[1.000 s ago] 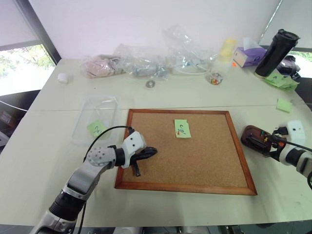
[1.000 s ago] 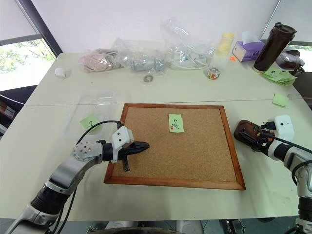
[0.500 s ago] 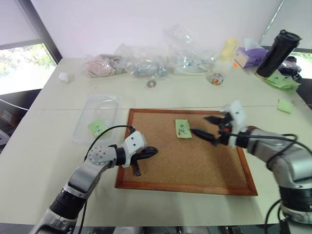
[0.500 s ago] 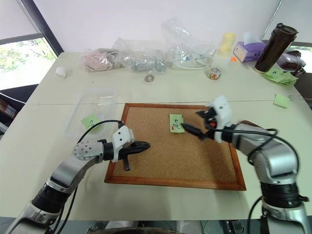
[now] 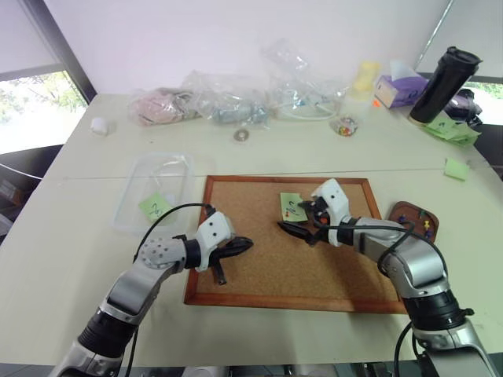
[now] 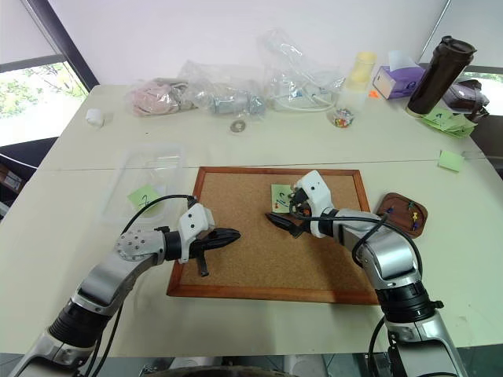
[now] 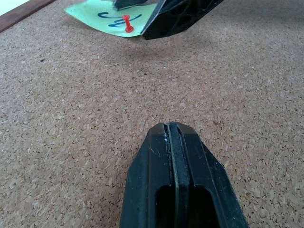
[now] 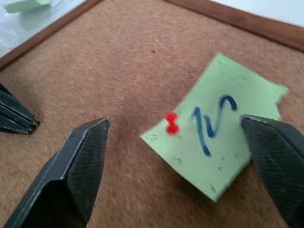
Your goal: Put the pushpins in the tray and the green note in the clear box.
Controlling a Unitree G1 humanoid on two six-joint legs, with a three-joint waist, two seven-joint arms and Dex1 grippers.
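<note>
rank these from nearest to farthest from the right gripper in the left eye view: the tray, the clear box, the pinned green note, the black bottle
From the right gripper:
1. Pinned green note, on the cork board just beyond the open fingers.
2. Tray, on the table off the board's right edge.
3. Clear box, left of the board.
4. Black bottle, far right corner.

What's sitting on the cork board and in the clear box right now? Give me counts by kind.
Scribbled green notes: 2, a pinned note on the cork board and a loose note in the clear box
Pushpins: 1, a red pushpin through the pinned note
Total: 3
</note>
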